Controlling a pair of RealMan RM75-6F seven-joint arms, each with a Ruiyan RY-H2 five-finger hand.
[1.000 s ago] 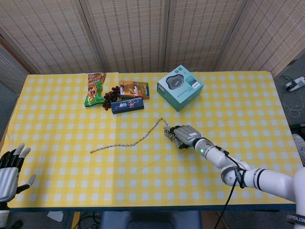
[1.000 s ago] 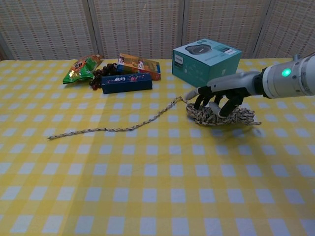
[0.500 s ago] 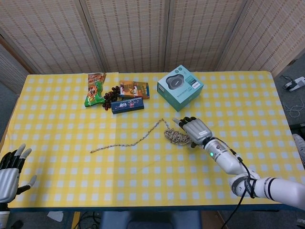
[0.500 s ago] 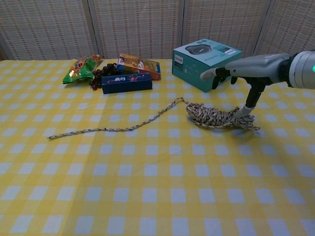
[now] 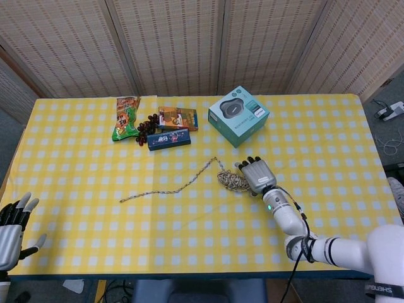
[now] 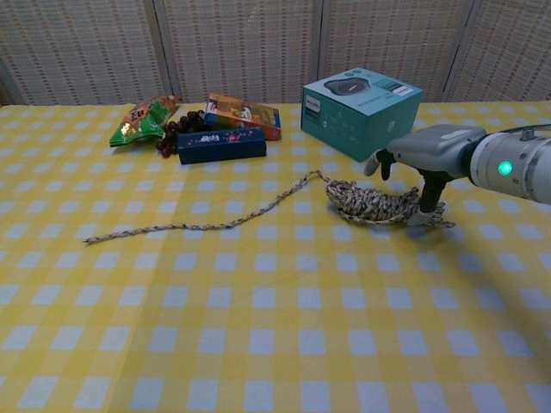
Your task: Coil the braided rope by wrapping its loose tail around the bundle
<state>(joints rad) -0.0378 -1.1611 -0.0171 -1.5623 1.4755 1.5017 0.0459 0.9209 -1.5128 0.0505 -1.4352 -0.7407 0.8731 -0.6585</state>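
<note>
Step in hand, judged: pin the bundle (image 6: 372, 203) with the right hand (image 5: 255, 174) so the loose tail (image 6: 198, 224) can be brought round it. To do it well the hand should press on the bundle's right end only, leaving the left end, where the tail exits, free for wraps. Press lightly; the coils look loose and could spread. The tail runs far left, so the other hand needs to reach mid-bench to fetch it.

Right hand: fingers spread, palm down, above the right end of the bundle. In the chest view the thumb (image 6: 428, 200) points down and touches the bundle's right end or the cloth just beside it; which one is unclear. It grips nothing. Left hand (image 5: 11, 222) sits at the near left corner off the bench (image 5: 76, 208), fingers apart, holding nothing, well apart from the rope.

Rope: braided, speckled tan and dark. The bundle is a low, flat, messy oval right of centre, near side of the teal box (image 6: 362, 100). The tail leaves its far left end, curves left and nearward, lies slack and unwrapped on the yellow check cloth. Snack packs (image 6: 207, 126) sit far left, apart from the rope.
</note>
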